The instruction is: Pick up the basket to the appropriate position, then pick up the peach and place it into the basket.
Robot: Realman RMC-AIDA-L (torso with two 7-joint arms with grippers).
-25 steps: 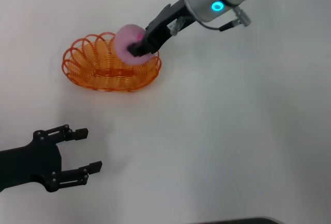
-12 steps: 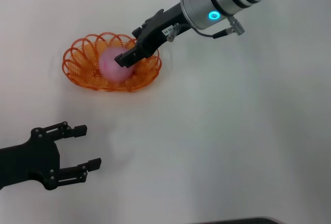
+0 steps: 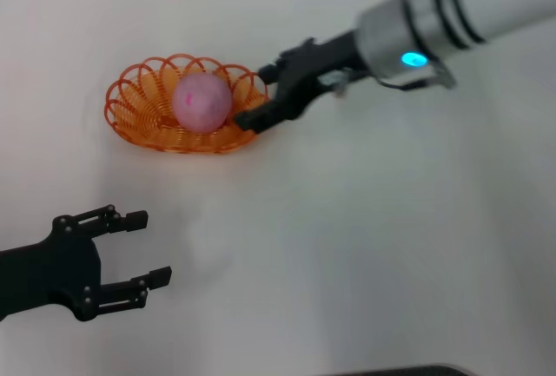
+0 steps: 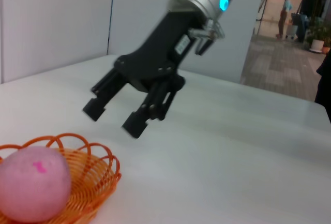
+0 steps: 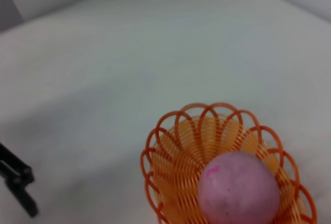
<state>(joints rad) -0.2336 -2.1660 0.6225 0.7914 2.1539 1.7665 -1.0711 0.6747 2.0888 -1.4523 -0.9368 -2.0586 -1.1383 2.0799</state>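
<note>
Released peach [image 3: 201, 102] beside withdrawn right gripper [image 3: 254, 96]

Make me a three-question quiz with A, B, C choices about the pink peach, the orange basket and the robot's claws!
1. Where is the peach?
A. inside the basket
B. on the bare table
C. in a claw

2. What colour is the basket?
A. blue
B. orange
C. green

3. How is the right gripper?
A. shut on the peach
B. shut on the basket
C. open, holding nothing

Answers:
1. A: the scalloped rim rings the peach on every side.
2. B: its looped wires are orange in all views.
3. C: its fingers are spread beside the basket with nothing between them. The left gripper sits open too, nearer the robot and away from the basket.
</note>
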